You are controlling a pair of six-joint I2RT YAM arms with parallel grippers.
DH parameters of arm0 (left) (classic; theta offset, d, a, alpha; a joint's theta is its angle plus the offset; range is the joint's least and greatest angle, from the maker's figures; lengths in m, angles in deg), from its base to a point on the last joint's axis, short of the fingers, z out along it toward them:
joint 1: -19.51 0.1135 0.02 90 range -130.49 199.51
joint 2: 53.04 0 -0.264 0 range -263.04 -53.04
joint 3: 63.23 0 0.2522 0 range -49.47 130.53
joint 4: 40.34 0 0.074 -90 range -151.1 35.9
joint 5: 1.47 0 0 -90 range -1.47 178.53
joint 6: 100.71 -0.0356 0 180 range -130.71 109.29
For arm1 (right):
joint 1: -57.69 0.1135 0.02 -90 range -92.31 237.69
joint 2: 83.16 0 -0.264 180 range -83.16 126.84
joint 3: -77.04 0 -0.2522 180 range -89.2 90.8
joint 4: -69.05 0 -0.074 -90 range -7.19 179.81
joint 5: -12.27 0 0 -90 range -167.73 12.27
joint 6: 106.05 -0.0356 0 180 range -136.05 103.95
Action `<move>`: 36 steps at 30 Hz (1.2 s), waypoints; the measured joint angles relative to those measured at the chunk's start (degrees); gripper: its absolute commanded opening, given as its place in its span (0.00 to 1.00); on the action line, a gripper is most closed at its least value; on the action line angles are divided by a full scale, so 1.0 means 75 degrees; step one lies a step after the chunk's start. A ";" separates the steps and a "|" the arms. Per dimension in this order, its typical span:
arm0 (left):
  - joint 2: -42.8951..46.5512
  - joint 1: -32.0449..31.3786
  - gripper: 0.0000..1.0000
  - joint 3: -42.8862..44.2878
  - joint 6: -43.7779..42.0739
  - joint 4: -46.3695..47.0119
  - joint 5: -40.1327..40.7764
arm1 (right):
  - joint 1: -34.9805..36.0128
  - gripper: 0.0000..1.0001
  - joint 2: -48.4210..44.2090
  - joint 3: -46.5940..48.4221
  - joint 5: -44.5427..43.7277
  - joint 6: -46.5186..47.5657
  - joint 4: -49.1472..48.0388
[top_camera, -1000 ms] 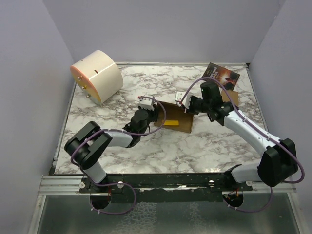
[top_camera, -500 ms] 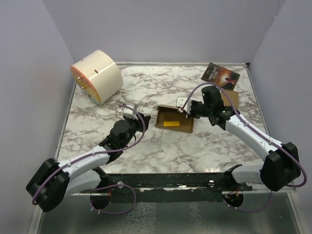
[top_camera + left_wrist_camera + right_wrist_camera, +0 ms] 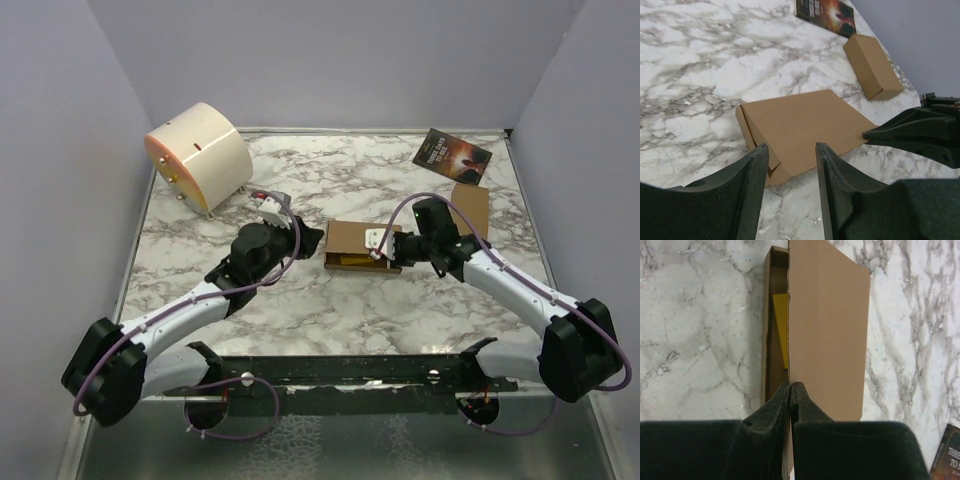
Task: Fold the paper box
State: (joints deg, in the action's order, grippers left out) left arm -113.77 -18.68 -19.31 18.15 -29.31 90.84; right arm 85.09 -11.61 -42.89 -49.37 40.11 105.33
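Observation:
The paper box (image 3: 347,240) lies mid-table as a brown cardboard mailer, its lid (image 3: 827,325) lowered almost flat over the tray. Through a gap on the near side a yellow piece (image 3: 781,325) shows inside. My right gripper (image 3: 791,387) is shut on the lid's free edge; from above it sits at the box's right end (image 3: 378,252). My left gripper (image 3: 790,160) stands open just short of the box's left corner (image 3: 760,150), nothing between its fingers. In the top view the left gripper (image 3: 308,241) is close to the box's left end.
A smaller brown cardboard box (image 3: 470,205) lies at the right, with a dark printed booklet (image 3: 453,155) behind it. A cream drum (image 3: 200,155) stands at the back left. The right arm's fingers (image 3: 920,132) reach in across the left wrist view.
The right gripper has brought the lid down over the tray. The left arm pulled away to the left, then came back toward the box with its jaws wider.

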 measured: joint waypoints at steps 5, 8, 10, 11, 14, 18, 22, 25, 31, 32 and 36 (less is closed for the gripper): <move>-0.1230 0.0000 0.44 0.0440 0.0175 -0.0041 -0.0804 | 0.0000 0.03 0.0000 -0.0294 0.0117 0.0207 0.0108; -0.1781 0.0020 0.43 0.0662 0.0254 -0.0035 -0.1174 | 0.0000 0.03 0.0003 -0.0312 0.0154 0.0283 0.0157; -0.2122 0.0032 0.42 0.0796 0.0309 -0.0023 -0.1396 | 0.0000 0.04 0.0003 -0.0312 0.0184 0.0323 0.0192; -0.2276 0.0035 0.42 0.0851 0.0329 -0.0003 -0.1489 | 0.0000 0.04 0.0003 -0.0315 0.0192 0.0344 0.0201; -0.2664 0.0038 0.41 0.0941 0.0382 0.0020 -0.1746 | 0.0000 0.07 0.0006 -0.0329 0.0207 0.0361 0.0230; -0.3025 0.0044 0.39 0.1055 0.0437 -0.0003 -0.1988 | 0.0000 0.16 0.0079 -0.0344 0.0242 0.0423 0.0332; -0.3363 0.0044 0.39 0.1201 0.0446 -0.0012 -0.2157 | 0.0000 0.28 0.0227 -0.0393 0.0283 0.0472 0.0522; -0.3529 0.0044 0.37 0.1236 0.0437 -0.0061 -0.2206 | 0.0000 0.38 0.0268 -0.0420 0.0326 0.0493 0.0673; -0.3826 0.0052 0.36 0.1279 0.0391 -0.0166 -0.2285 | 0.0000 0.56 0.0245 -0.0411 0.0516 0.0501 0.1003; -0.3835 0.0064 0.36 0.1297 0.0385 -0.0169 -0.2296 | 0.0000 0.57 0.0227 -0.0405 0.0580 0.0501 0.1078; -0.3902 0.0064 0.35 0.1346 0.0344 -0.0169 -0.2311 | 0.0000 0.58 0.0131 -0.0254 0.0863 0.0478 0.1469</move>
State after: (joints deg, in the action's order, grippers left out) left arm -143.03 -18.20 -9.22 20.73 -30.57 73.50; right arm 85.09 -10.62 -44.80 -42.90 43.70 116.35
